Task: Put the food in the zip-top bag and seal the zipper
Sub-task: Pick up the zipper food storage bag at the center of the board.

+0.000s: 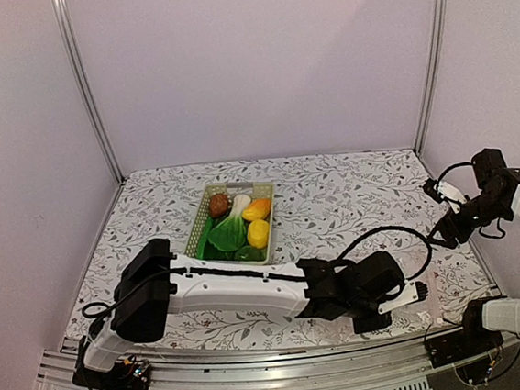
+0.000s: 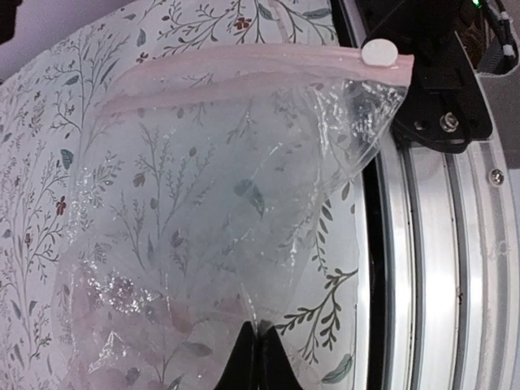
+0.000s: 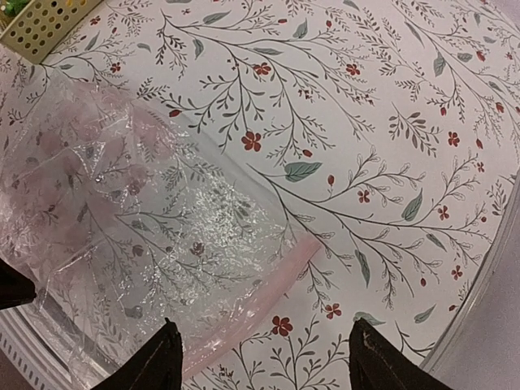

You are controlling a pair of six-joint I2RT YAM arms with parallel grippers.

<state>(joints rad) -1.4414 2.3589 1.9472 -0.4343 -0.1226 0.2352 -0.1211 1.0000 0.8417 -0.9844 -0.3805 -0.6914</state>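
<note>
The zip-top bag [image 2: 211, 211] is clear and crinkly and lies empty on the flowered table near its front right edge. Its pinkish zipper [image 2: 244, 69] has a white slider [image 2: 379, 51] at one end. My left gripper [image 2: 258, 345] is shut on a fold of the bag's film; it also shows in the top view [image 1: 381, 305], reaching across to the right. My right gripper [image 3: 264, 366] is open and empty above the bag's mouth, with the zipper [image 3: 268, 301] well below its fingers. The food [image 1: 240, 225] lies in the pale green basket [image 1: 196, 224]: yellow and orange pieces, bok choy, a brown piece.
The table's aluminium front rail [image 2: 439, 268] runs close beside the bag. A black mount [image 2: 439, 106] sits by the slider. The basket's corner [image 3: 41, 24] shows at the top left of the right wrist view. White walls stand around the table.
</note>
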